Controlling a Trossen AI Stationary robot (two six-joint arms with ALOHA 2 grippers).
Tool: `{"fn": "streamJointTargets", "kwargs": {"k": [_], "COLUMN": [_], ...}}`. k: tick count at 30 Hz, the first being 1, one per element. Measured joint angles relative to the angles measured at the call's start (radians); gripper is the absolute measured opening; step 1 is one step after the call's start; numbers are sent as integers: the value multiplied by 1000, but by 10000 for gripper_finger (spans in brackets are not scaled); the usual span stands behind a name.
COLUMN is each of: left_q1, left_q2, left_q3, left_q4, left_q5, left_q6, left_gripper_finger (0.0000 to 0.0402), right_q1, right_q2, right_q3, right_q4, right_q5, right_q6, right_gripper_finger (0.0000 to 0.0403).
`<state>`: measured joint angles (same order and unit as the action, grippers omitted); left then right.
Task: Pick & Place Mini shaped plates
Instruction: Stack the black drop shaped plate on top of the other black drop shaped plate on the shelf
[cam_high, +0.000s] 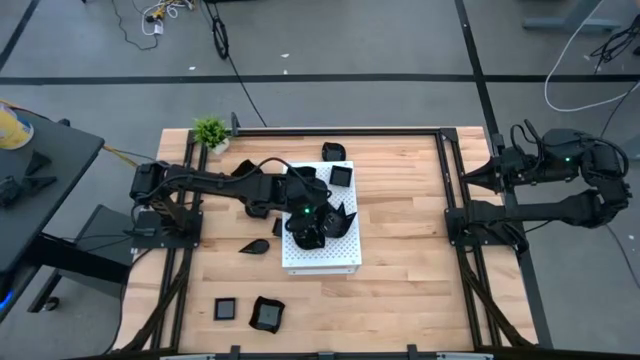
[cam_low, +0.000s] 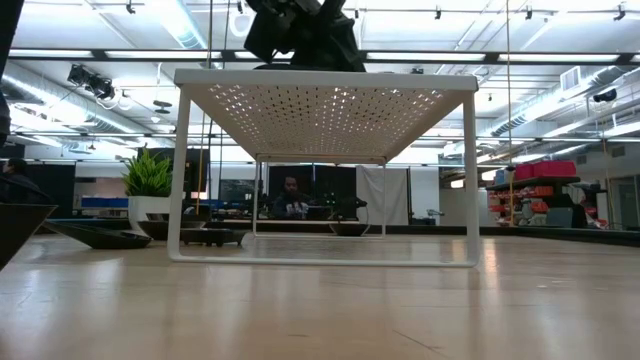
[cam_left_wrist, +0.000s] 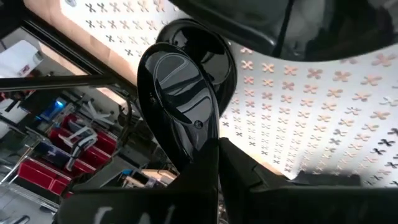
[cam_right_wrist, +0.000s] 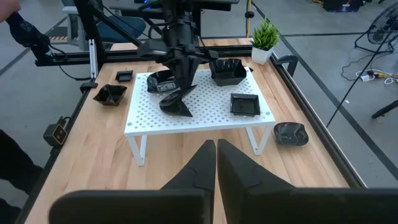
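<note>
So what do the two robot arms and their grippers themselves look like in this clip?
Both arms are matte black, built of jointed segments with black cables looped along them. The left arm shows a small green light near its wrist, as does the right arm. The right gripper has two dark, tapered wedge-shaped fingers.

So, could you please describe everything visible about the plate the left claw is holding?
The small glossy black teardrop-shaped plate looks like glazed ceramic, with a shallow oval well and a raised rim. The left claw is shut on its narrow end and holds it tilted, the wide end resting on the white perforated board near its middle, among other black plates.
</note>
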<state>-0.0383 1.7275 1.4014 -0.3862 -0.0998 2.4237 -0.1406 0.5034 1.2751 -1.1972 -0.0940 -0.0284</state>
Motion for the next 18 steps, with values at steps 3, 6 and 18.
{"fn": "streamJointTargets", "kwargs": {"k": [3,6,18], "left_q1": [0,1,1], "left_q2": [0,0,0], "left_q3": [0,0,0], "left_q4": [-1,-1,0], "left_q5": [2,13,36], "left_q6": [0,-8,-32], "left_gripper_finger": [3,3,16], "right_q1": [0,0,0], "right_q2": [0,0,0], "right_q3": [0,0,0], "right_q4": [0,0,0], "right_q5": [0,0,0], "right_q6": [0,0,0], "right_gripper_finger": [22,22,22]}}
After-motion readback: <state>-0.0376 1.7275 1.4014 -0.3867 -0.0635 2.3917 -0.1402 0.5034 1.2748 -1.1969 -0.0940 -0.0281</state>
